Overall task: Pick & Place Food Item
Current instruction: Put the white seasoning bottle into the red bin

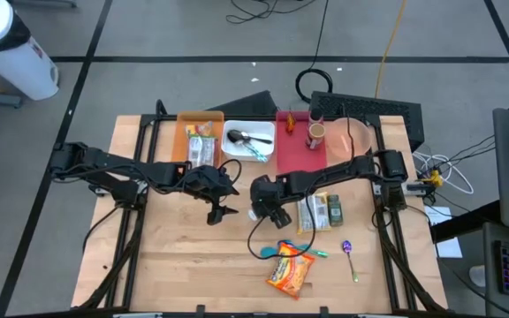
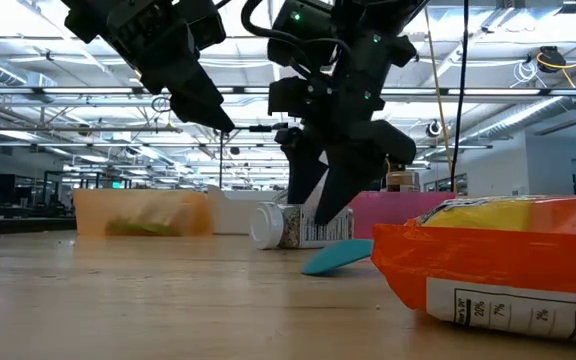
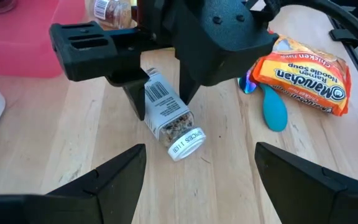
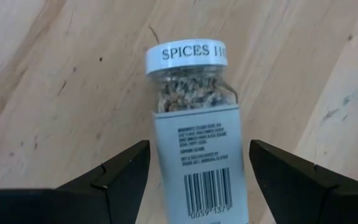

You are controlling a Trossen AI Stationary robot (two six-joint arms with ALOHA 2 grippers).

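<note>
High view, wooden table [image 1: 184,256], grey floor; right gripper [image 1: 277,215] open astride spice jar [image 4: 194,118]

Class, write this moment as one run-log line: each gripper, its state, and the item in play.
right gripper: open, astride lying spice jar, not gripping | left gripper: open, waiting nearby | noodle packet: untouched on table

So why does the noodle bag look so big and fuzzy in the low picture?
In the low view the ramen noodle packet lies nearest the camera, so it looms large and soft; the spice jar behind is clearer. The left wrist view shows its lettering sharply, and ceiling lights glare in the low view's background.
</note>
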